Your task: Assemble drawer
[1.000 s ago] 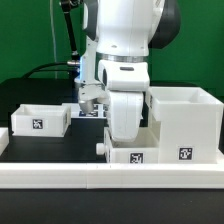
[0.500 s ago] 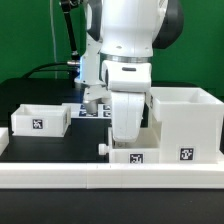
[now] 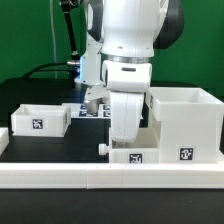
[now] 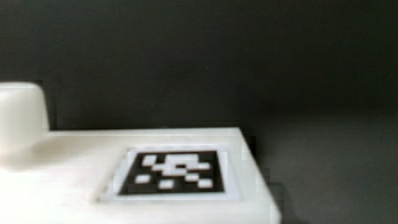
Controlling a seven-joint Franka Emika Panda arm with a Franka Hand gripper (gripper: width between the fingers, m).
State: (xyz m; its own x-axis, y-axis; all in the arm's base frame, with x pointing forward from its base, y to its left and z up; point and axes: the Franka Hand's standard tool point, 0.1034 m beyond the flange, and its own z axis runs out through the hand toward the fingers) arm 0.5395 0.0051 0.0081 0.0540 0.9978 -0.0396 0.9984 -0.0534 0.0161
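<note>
Exterior view, arm: the big white robot arm (image 3: 128,70) stands over the middle of the black worktop (image 3: 40,150). Its lower part hides the jaws, so I cannot tell if they are open or closed.
Exterior view, case: the tall boxy white plastic case (image 3: 186,118) of the drawer stands on the exterior view's right, with its opening upward.
Exterior view, trays: one small open-top white plastic tray (image 3: 40,120) lies on the exterior view's left, well apart from the case. The second white tray (image 3: 135,156) lies under the arm, partly in the case and behind the long low white rail (image 3: 60,180).
Exterior view, change: compared with one second ago, the lower arm has gone a little aside and the marker board (image 3: 95,112) shows more. In the last half second nothing visible moved.
Wrist view, near part: a blurred white plastic piece (image 4: 80,160) with a black-and-white tag (image 4: 173,172), probably the second tray.
Wrist view, stub: a rounded white stub (image 4: 18,120) stands at its edge; what it is, I cannot tell.
Meaning: one tray is partly in the case and the other is still outside, so the assembly is under way. The arm seems to be gripping the second tray.
</note>
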